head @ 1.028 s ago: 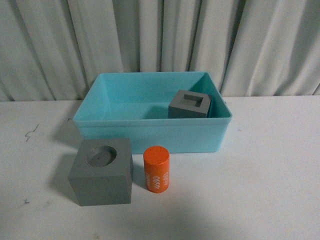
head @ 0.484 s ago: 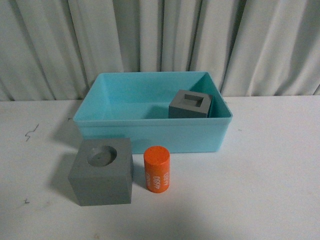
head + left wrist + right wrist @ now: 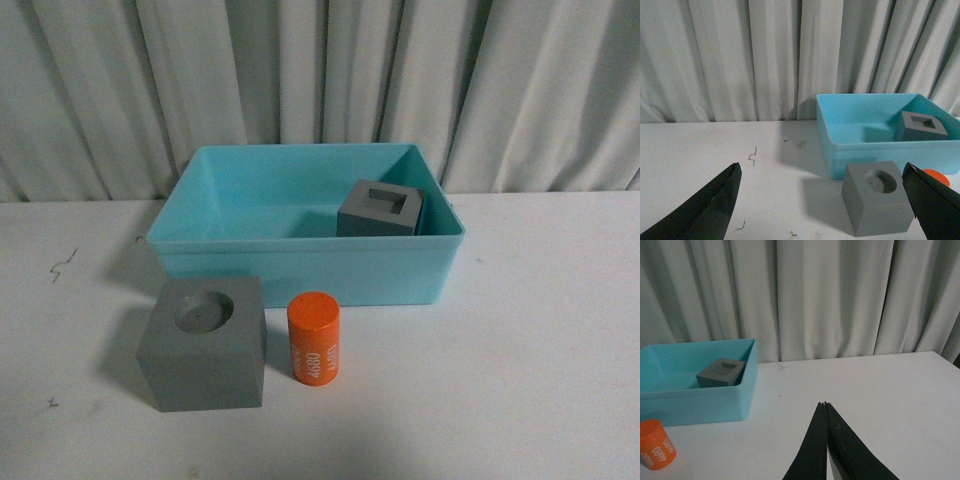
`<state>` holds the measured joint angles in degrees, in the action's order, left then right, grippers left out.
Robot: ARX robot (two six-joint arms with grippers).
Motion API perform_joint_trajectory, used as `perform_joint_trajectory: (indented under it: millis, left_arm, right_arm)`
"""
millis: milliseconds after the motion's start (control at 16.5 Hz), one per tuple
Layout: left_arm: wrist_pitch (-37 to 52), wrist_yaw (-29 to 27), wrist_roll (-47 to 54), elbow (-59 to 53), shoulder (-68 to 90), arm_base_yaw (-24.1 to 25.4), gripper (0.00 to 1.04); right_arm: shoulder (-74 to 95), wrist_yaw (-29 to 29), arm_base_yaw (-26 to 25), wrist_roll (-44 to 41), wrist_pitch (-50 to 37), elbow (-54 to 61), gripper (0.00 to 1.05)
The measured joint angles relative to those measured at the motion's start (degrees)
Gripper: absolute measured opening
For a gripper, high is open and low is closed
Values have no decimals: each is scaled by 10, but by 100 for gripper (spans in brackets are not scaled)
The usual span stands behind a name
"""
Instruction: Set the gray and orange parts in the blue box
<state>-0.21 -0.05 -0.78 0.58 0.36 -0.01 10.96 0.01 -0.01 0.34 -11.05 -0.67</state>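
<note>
The blue box (image 3: 300,268) stands at the table's middle back. A gray cube with a square recess (image 3: 379,209) sits inside it at the right. A gray cube with a round recess (image 3: 205,343) stands on the table in front of the box, and the orange cylinder with white digits (image 3: 314,336) stands upright just right of it. Neither arm shows in the front view. My left gripper (image 3: 821,172) is open wide and empty, with the round-recess cube (image 3: 877,202) ahead near one finger. My right gripper (image 3: 824,404) is shut and empty, apart from the cylinder (image 3: 655,444) and the box (image 3: 700,400).
The white table (image 3: 540,360) carries small dark scratch marks (image 3: 63,264) at the left. Gray curtains (image 3: 320,80) hang behind the table.
</note>
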Motion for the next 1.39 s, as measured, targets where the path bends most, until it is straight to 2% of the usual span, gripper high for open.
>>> perform_joint_trajectory:
  millis: [60,181,363,423,907,968,1028,1089,1270,1391]
  left_arm:
    - [0,0,0,0,0,0,98]
    - [0,0,0,0,0,0,98]
    - [0,0,0,0,0,0,98]
    - [0,0,0,0,0,0,98]
    - [0,0,0,0,0,0,98]
    - [-30,-4,-6,7,7,-1,98]
    - [-168,-23,-41,71,99,-12,98]
    - [-222,-28,-70,131,224,-21,98]
    - [-122,-45,-82,187,414,-63,98]
    - [-37,-63,-82,229,554,-115,98]
  right_arm:
    - [-9,0,0,0,9,0,2]
    - [-98,0,0,0,114,0,2]
    - [-107,0,0,0,113,0,2]
    - [-108,0,0,-1,113,0,5]
    - [-108,0,0,-1,113,0,100]
    - [-108,0,0,-2,113,0,97]
    - [-108,0,0,-2,113,0,98]
    - [-108,0,0,-2,112,0,98]
    - [-108,0,0,-2,113,0,98]
    - [-108,0,0,-2,113,0,98]
